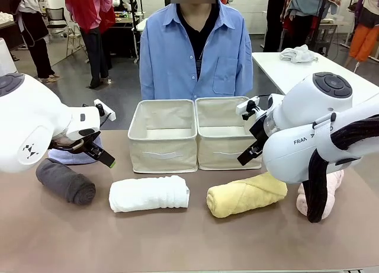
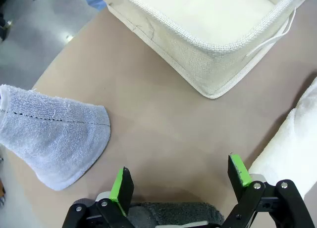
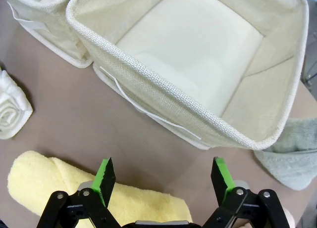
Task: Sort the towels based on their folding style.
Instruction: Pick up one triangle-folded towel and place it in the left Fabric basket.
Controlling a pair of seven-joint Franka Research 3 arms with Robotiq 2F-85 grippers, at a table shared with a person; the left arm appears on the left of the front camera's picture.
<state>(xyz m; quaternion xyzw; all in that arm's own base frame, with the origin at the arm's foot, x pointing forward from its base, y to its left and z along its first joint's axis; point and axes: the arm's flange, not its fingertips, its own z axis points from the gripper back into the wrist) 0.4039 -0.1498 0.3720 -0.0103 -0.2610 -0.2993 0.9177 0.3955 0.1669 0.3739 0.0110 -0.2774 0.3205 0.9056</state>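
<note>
Cream fabric makes the left box [image 1: 163,148], and I give every place from it. In the front view the white rolled towel [image 1: 148,194] lies on the brown worktop [image 1: 189,246] just in front of this box, on my side. The dark grey roll [image 1: 65,181] lies to the left of the box and nearer to me. The yellow roll [image 1: 246,195] lies to its right, before the right box [image 1: 222,145] that stands directly beside it. The pink roll [image 1: 336,179] is far to the right, and my right arm with its black cable covers most of it. A person in a blue shirt [image 1: 195,48] stands behind the box.

My left wrist view shows clearly what the front view almost hides: the light blue cone towel [image 2: 54,139], standing upright to the left of the box and apart from its corner. My left end effector [image 2: 181,173] hangs there with the green pads wide apart and nothing between them, over one end of the dark grey roll.

My right wrist view adds the pale grey-green towel [image 3: 292,159], beyond the right box on the side away from the left box. The box wall and the picture edge cut it, so I cannot tell its shape. My right end effector [image 3: 163,171] is also spread wide and holds nothing, above the yellow roll. The same view shows the spiral end of the white roll.
</note>
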